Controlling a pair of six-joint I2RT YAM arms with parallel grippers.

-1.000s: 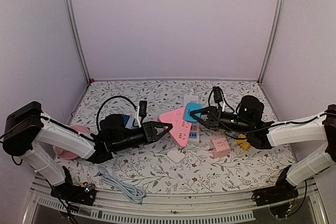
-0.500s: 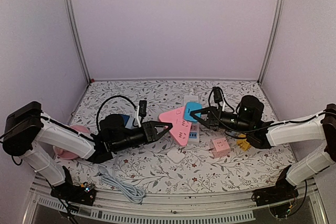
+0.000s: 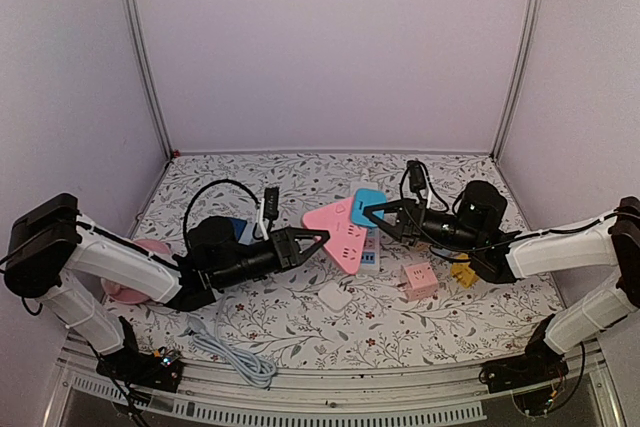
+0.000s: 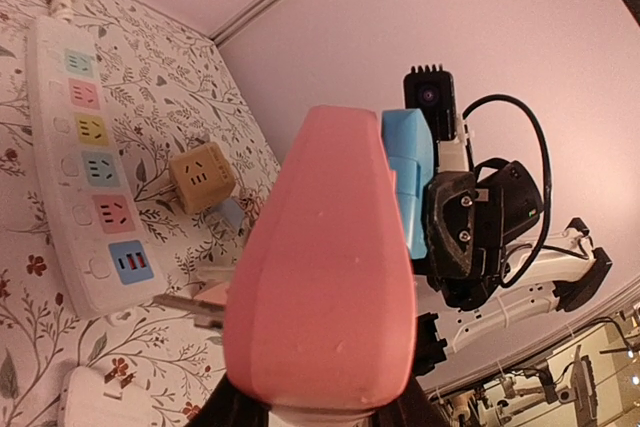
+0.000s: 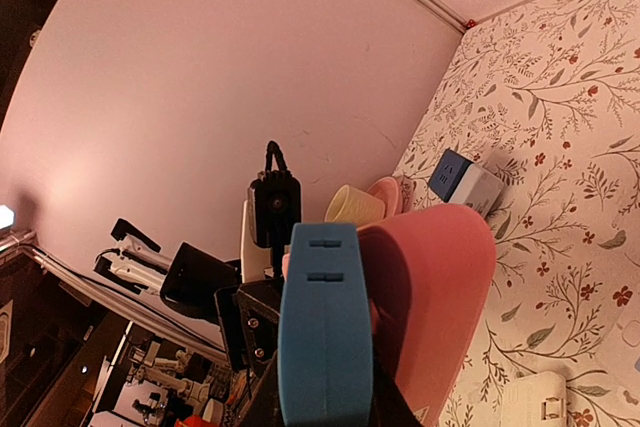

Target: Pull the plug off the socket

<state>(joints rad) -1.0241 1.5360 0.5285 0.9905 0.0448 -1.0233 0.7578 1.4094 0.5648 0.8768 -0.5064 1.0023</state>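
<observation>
Blue plug (image 3: 368,199) touching pink socket (image 3: 335,230), looks seated. Both held off table mid-scene, above white power strip (image 4: 88,162).

Just changed: my right gripper (image 3: 372,209) pressed tight onto plug, and plug end nudged slightly far. My left gripper (image 3: 320,240) pinches socket's near-left end.

Meaning, I judge: both grips set, pull-apart not yet done.

Count: one plug, one socket, one strip. Four cubes: pink cube (image 3: 418,280), yellow cube (image 3: 462,272), blue cube (image 3: 246,232), tan cube.

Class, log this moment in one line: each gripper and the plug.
left gripper: shut on pink socket | right gripper: shut on blue plug | plug: against socket, separation unclear
</observation>
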